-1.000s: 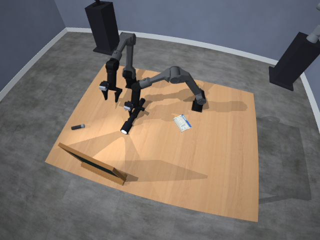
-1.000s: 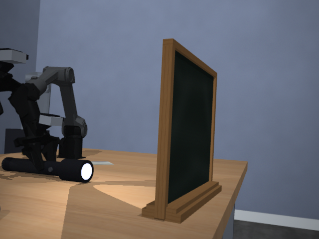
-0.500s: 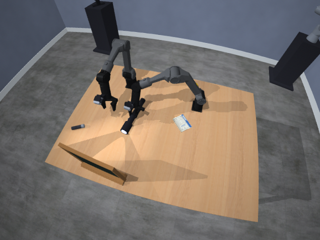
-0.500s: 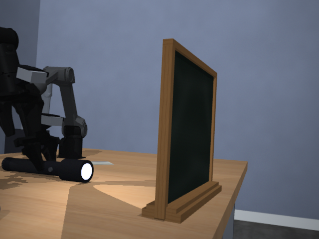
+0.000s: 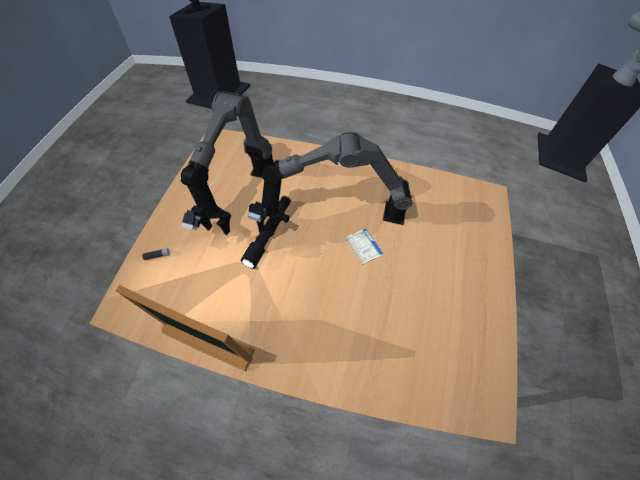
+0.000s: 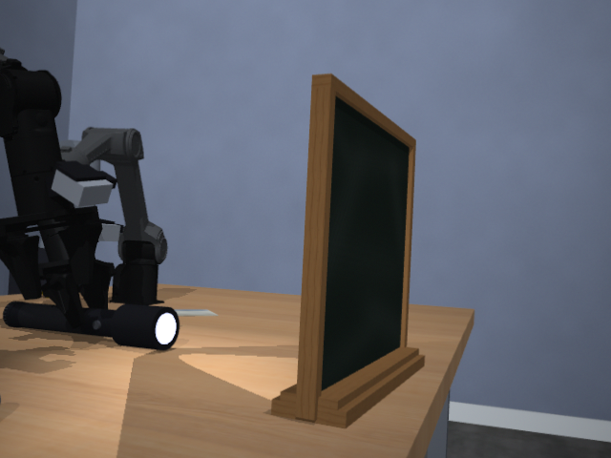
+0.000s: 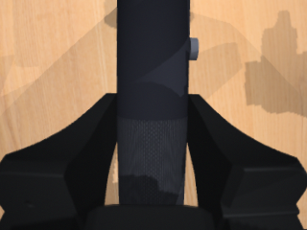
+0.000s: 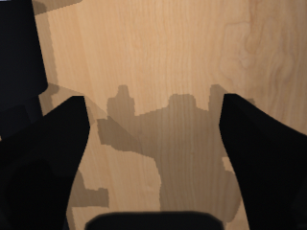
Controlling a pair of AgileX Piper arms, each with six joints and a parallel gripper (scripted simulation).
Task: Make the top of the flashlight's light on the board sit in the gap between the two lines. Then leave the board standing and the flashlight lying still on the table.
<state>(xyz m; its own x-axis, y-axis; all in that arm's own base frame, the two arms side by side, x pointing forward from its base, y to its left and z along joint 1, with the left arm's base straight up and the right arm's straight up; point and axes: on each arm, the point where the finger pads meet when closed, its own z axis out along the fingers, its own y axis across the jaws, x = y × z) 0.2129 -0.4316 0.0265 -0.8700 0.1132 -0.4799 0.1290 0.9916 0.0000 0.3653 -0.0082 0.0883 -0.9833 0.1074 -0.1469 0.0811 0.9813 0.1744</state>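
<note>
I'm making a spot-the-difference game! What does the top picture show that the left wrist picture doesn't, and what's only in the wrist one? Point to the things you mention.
Only top: the standing board point(image 5: 178, 316) point(image 6: 365, 226), the card with a blue edge point(image 5: 364, 246) point(image 6: 197, 312), the small dark cylinder point(image 5: 152, 254), the open right hand point(image 5: 217, 229) point(image 6: 66, 301) point(image 8: 153, 111) and the flashlight's glowing end point(image 5: 249, 263) point(image 6: 166, 328).

Only left wrist: the little grey button point(image 7: 194, 49) point(image 6: 96, 323) and the bumpy grip pattern point(image 7: 153, 149).

Both: the flashlight point(image 5: 253, 250) point(image 6: 142, 326) point(image 7: 153, 57) point(image 8: 19, 53), the left hand point(image 5: 269, 219) point(image 6: 81, 315) point(image 7: 152, 108) gripping it, and the wooden table point(image 5: 413, 310) point(image 6: 197, 419) point(image 7: 72, 48) point(image 8: 158, 48).

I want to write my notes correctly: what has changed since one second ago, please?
The right gripper came down and toward the board, open. Nothing was newly gripped or released. The left gripper, flashlight and board stayed.
</note>
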